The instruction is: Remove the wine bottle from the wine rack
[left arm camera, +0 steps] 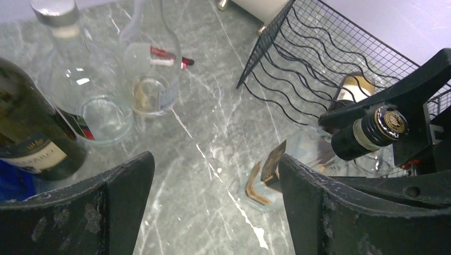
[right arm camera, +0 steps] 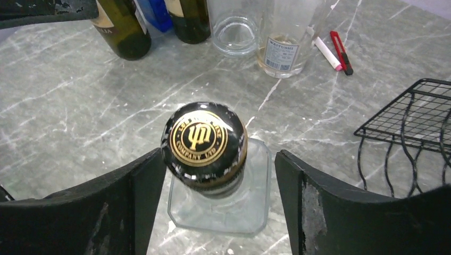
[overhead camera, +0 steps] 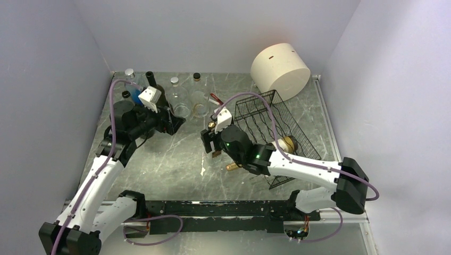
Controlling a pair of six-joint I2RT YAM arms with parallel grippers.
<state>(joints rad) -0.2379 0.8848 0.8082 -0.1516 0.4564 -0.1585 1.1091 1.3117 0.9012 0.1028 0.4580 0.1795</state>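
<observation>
Black-capped and clear-glassed, the wine bottle stands on the marble table between the fingers of the right pincer. Its jaws are spread, one finger just beside the cap and the other apart from it. To that pincer's right sits the wine rack. The left pincer gapes wide, holding nothing.

My left arm and right arm: white links, black joints, lilac cables; tool fingers scuffed black.
</observation>
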